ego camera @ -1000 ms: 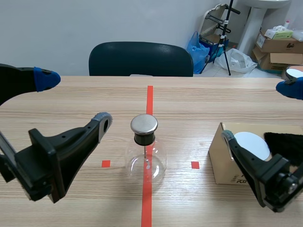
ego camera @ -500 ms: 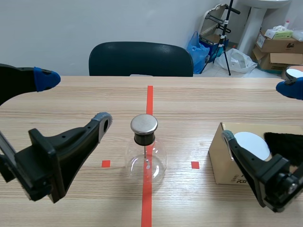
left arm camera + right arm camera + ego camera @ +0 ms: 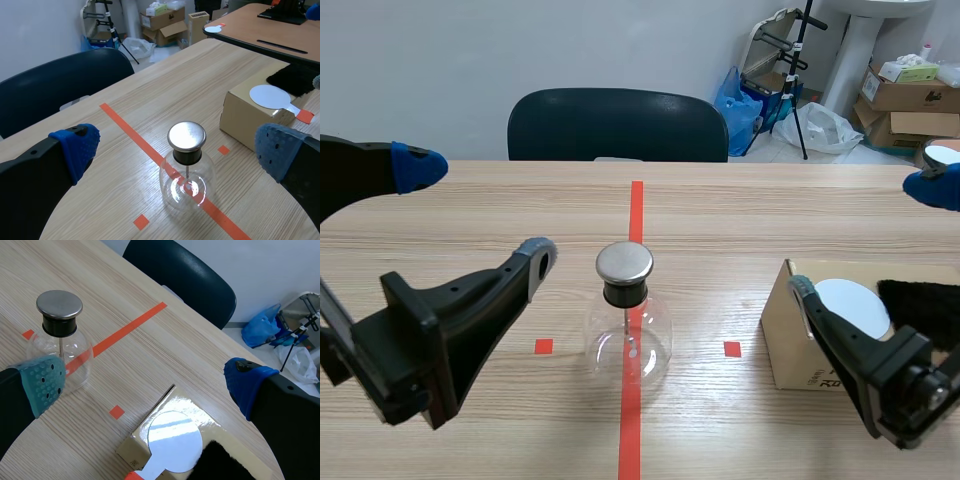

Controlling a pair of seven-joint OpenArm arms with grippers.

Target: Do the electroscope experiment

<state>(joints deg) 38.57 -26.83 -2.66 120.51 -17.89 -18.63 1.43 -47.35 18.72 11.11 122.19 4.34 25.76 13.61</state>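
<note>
The left gripper [image 3: 478, 213] hangs with its two blue-padded fingers spread wide and nothing between them. The single electroscope [image 3: 626, 322] stands on the table just ahead of it. The right gripper [image 3: 868, 238] is also spread wide and empty, one grey-green pad and one blue pad showing. It hovers by the one cardboard box [image 3: 783, 345].

The electroscope is a round clear glass flask with a black stopper, one flat metal cap and a thin rod hanging inside. It stands upright on the orange-red tape line [image 3: 636, 205], midway between the two arms and touching neither.

Two things lie on top of the box: one white disc [image 3: 851, 306] with an orange-red tab, and just beside it one black fuzzy pad [image 3: 921, 304]. One dark chair [image 3: 616, 124] stands at the wooden table's [image 3: 740, 215] far edge.
</note>
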